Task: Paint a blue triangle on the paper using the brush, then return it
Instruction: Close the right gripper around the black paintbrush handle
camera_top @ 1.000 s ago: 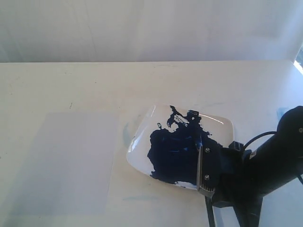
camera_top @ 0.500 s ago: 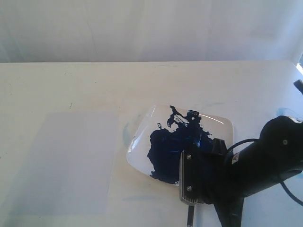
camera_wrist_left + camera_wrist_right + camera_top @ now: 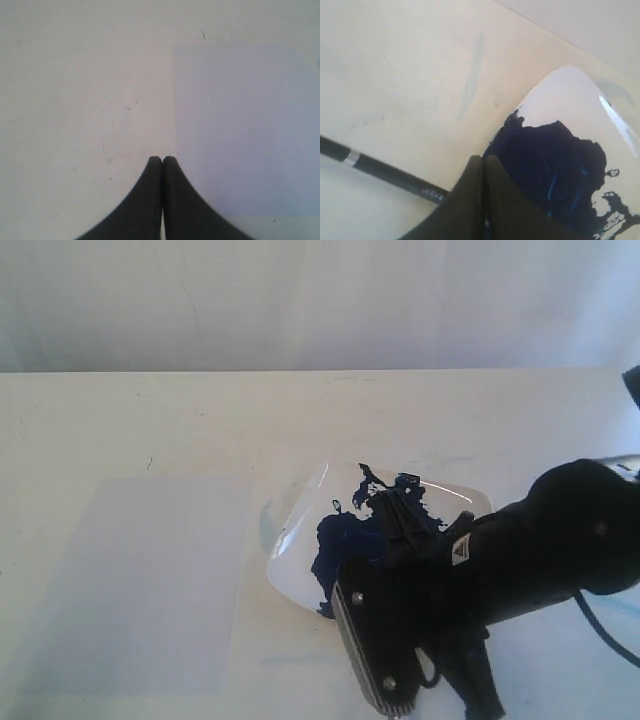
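The paper [image 3: 140, 585] lies flat at the left; its visible surface is bare and no blue triangle shows on it. My right gripper [image 3: 388, 505] hangs over the white dish [image 3: 300, 502] of dark-blue paint. In the right wrist view this gripper [image 3: 483, 159] is shut and empty above the brush [image 3: 390, 172], whose black handle crosses behind the fingers. Its silver band [image 3: 351, 157] shows, but the tip is out of frame. The arm hides the brush in the exterior view. My left gripper [image 3: 162, 160] is shut and empty, hovering at the paper's [image 3: 240, 130] edge.
The paint pool [image 3: 345, 545] fills most of the dish [image 3: 570, 95]. A faint light-blue smear [image 3: 265, 525] marks the table between dish and paper, and the same smear [image 3: 472, 75] shows in the right wrist view. A pale wall runs behind the table's far edge.
My right arm has swung left and turned over the dish, now covering its front right part. The brush end seen below the gripper moved left and is now hidden.
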You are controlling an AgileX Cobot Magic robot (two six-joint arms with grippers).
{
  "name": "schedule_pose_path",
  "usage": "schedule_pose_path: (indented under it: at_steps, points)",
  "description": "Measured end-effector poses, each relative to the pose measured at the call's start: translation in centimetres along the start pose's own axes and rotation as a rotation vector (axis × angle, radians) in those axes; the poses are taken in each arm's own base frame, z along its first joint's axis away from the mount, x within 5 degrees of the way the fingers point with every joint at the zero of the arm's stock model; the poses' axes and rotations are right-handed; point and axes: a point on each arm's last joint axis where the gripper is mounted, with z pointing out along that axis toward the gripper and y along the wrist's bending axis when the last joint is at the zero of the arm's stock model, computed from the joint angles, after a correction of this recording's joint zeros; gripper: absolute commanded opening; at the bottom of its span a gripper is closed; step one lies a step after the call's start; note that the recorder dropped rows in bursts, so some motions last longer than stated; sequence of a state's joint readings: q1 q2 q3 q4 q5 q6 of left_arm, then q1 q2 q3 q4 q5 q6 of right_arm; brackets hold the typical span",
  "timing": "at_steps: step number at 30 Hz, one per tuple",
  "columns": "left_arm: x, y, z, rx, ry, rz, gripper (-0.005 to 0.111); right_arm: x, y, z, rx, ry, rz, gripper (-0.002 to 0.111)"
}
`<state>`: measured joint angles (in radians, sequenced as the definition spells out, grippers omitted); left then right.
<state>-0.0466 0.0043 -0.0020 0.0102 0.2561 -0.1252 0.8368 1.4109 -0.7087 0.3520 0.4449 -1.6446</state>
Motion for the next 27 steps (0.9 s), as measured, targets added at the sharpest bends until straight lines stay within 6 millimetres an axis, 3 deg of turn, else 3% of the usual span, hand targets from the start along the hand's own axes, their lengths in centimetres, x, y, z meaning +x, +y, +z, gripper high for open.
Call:
schedule_pose_path:
  at_steps: [7, 18, 27]
  points:
    - [0.0, 0.0, 0.0, 0.000, 0.000, 0.000, 0.000, 1.2, 1.4, -0.3, -0.194, 0.113, -0.269, 0.002]
    - [0.0, 0.0, 0.0, 0.000, 0.000, 0.000, 0.000, 0.8, 1.5, 1.2, -0.169, 0.140, -0.470, 0.039]
    - [0.0, 0.0, 0.0, 0.000, 0.000, 0.000, 0.000, 0.7, 1.7, 3.2, -0.202, 0.137, -0.571, 0.039]
